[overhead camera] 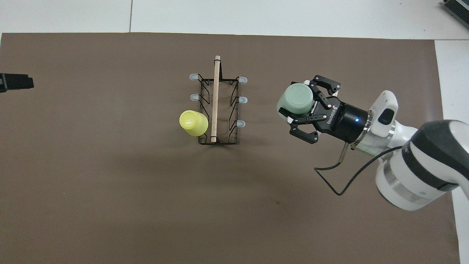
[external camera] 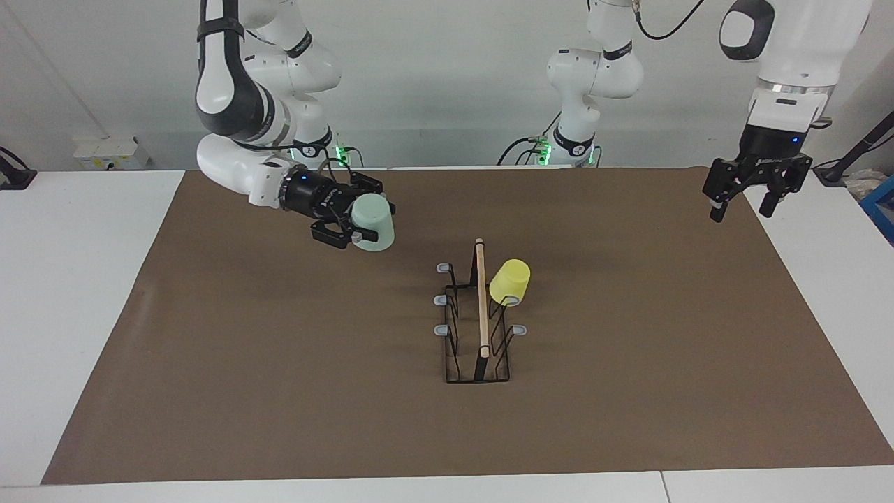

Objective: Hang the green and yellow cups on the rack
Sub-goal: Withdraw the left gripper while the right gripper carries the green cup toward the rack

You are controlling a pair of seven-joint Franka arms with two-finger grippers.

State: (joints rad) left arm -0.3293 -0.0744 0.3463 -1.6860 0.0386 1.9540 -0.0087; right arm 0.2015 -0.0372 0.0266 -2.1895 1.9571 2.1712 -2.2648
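The black wire rack (external camera: pixel 478 349) with a wooden bar (external camera: pixel 481 300) stands mid-mat; it also shows in the overhead view (overhead camera: pixel 218 141). The yellow cup (external camera: pixel 510 279) hangs upside down on the peg nearest the robots, on the side toward the left arm's end, also seen from overhead (overhead camera: pixel 193 123). My right gripper (external camera: pixel 364 218) is shut on the mint green cup (external camera: pixel 374 225) and holds it in the air over the mat, beside the rack toward the right arm's end (overhead camera: pixel 295 99). My left gripper (external camera: pixel 742 209) is open and empty, raised over the mat's edge at the left arm's end.
A brown mat (external camera: pixel 279 391) covers most of the white table (external camera: pixel 70 293). The rack's other grey-tipped pegs (external camera: pixel 441 300) are bare. Only a black tip of the left gripper (overhead camera: pixel 14 81) shows at the overhead view's edge.
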